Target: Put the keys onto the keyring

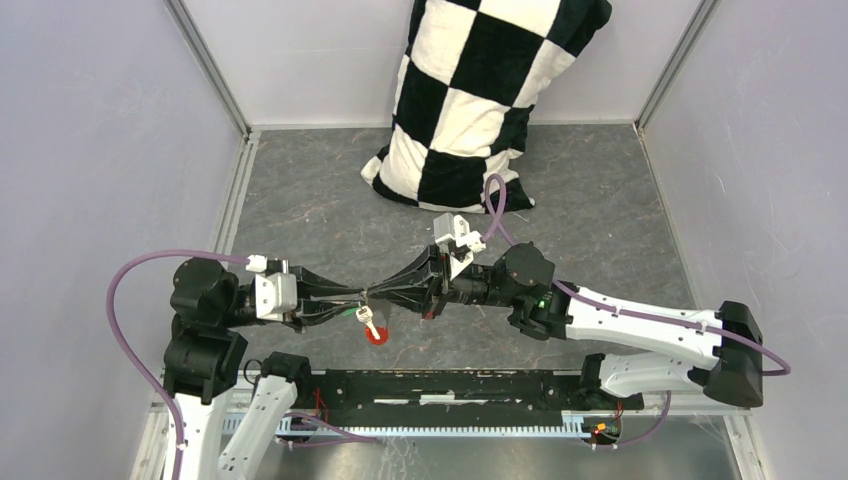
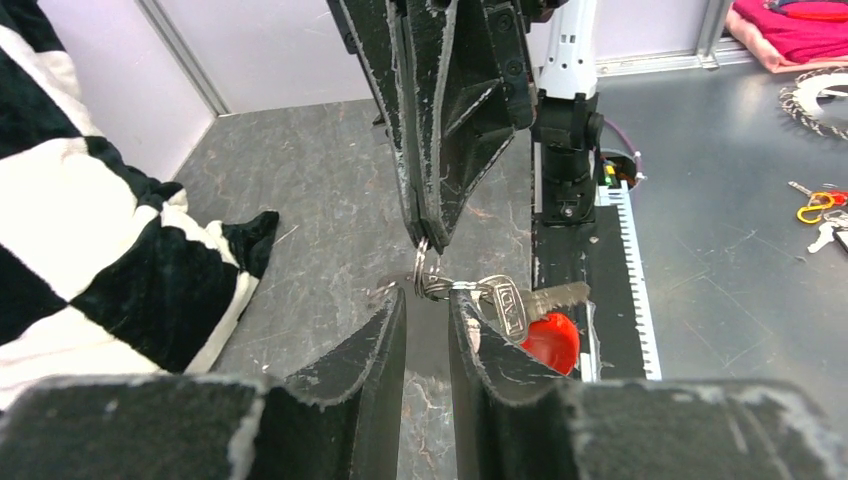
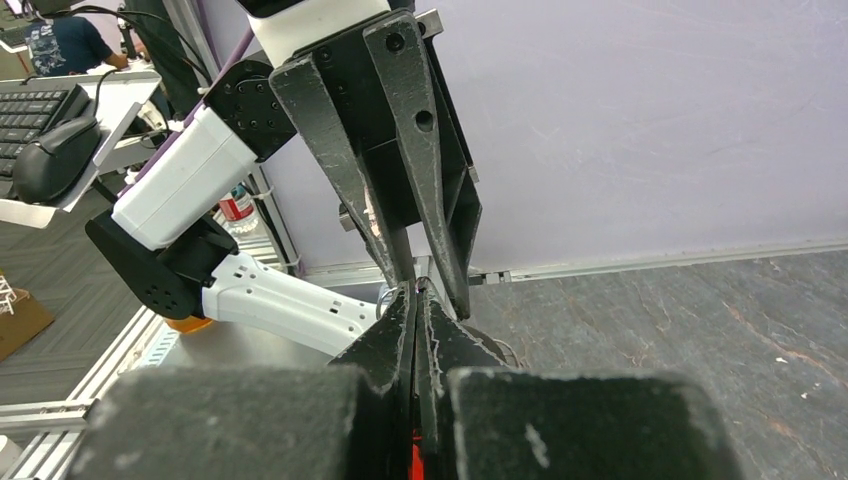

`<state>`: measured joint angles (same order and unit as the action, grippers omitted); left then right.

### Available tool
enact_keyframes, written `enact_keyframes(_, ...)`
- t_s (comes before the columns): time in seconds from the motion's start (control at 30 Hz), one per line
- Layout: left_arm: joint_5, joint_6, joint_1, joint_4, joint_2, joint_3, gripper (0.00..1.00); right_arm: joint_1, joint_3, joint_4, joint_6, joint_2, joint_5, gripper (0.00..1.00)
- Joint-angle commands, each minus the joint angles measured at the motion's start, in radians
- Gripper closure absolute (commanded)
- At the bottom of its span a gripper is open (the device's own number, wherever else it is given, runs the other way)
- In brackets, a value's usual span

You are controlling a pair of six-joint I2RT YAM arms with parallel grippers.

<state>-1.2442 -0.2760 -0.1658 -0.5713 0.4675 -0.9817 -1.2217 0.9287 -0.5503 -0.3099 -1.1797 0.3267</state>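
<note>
Left fingers (image 2: pixel 375 360) narrowly apart; right fingers (image 2: pixel 450 120) pinch keyring (image 2: pixel 432 285), clear only from left wrist.

Checkered pillow (image 1: pixel 470 110) on far tabletop (image 1: pixel 320 190)

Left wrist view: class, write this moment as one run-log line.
right gripper: shut on thin silver wire keyring | left gripper: jaws slightly apart at ring | silver toothed metal key: hanging from ring

Likely lab: framed enclosure (image 1: pixel 208 65), keyboard (image 3: pixel 35 108)
</note>
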Motion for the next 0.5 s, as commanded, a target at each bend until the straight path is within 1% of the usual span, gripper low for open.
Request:
enact_keyframes(0.0,-0.067,0.037,-0.001,0.025,0.003,-0.005,0.71,0.001,0.021,-0.096,-0.006,-0.013,0.018,1.0)
enact_keyframes(0.1,-0.081,0.037,-0.001,0.035,0.0,0.0,0.73,0.002,0.024,-0.113,-0.015,-0.027,0.024,1.0)
enact_keyframes(0.17,-0.083,0.037,-0.001,0.036,0.0,0.003,0.77,0.001,0.024,-0.122,-0.02,-0.036,0.026,1.0)
enact_keyframes(0.23,-0.086,0.035,-0.001,0.036,-0.001,0.003,0.83,0.001,0.019,-0.125,-0.023,-0.039,0.029,1.0)
enact_keyframes(0.33,-0.082,0.012,-0.001,0.016,-0.008,0.003,0.96,-0.001,0.0,-0.124,-0.019,-0.027,0.018,1.0)
enact_keyframes(0.4,-0.079,-0.035,-0.001,-0.025,-0.01,-0.001,0.98,0.0,-0.001,-0.09,-0.003,-0.01,0.007,1.0)
enact_keyframes(0.43,-0.077,-0.054,-0.001,-0.044,-0.011,-0.003,0.98,0.001,0.009,-0.039,0.012,0.002,0.001,0.97)
enact_keyframes(0.47,-0.073,-0.067,-0.002,-0.056,-0.01,-0.004,0.98,0.0,0.027,0.021,0.043,0.013,-0.011,0.88)
